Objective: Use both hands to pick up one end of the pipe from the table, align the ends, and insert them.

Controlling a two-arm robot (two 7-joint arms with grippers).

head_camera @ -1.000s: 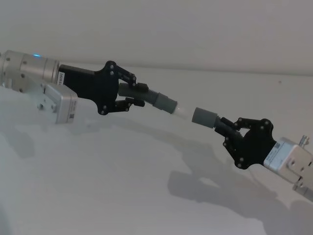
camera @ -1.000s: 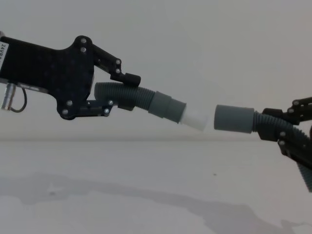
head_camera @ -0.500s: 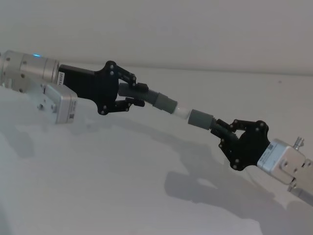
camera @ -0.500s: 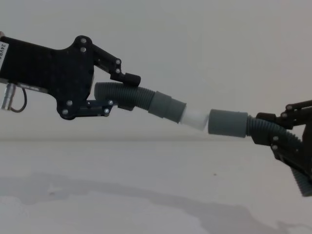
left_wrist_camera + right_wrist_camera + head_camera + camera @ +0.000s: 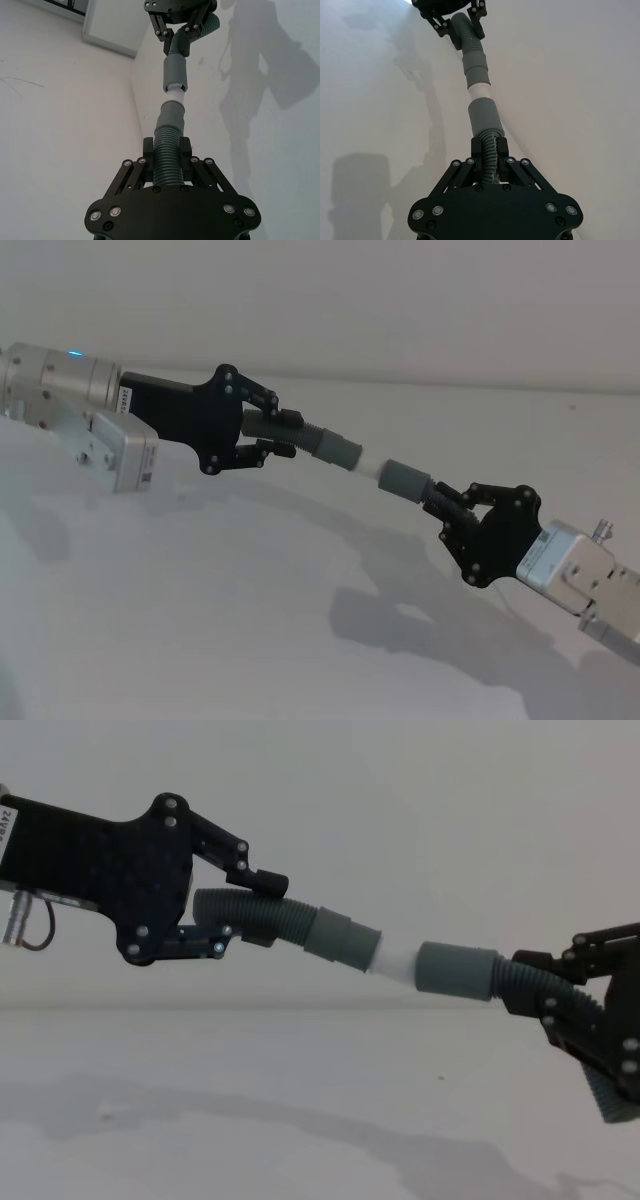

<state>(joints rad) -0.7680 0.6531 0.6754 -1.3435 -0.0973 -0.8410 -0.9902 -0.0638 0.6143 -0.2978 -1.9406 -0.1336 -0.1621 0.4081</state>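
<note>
above the worktop (image 5: 200,640), my left pincer (image 5: 268,432) grips one pipe piece (image 5: 320,444); my right pincer (image 5: 452,503) grips the other (image 5: 405,480), its cuff partly over the whitish spigot (image 5: 367,466).

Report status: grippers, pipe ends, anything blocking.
Left gripper shut on left pipe piece; right gripper shut on right pipe piece. Whitish spigot partly inside right cuff. Nothing blocking.

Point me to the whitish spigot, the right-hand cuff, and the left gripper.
whitish spigot (image 5: 397,963): chest view, exposed middle.
right-hand cuff (image 5: 456,971): chest view, smooth grey side.
left gripper (image 5: 282,430): head view, between its fingertips, on the ribbed pipe.
</note>
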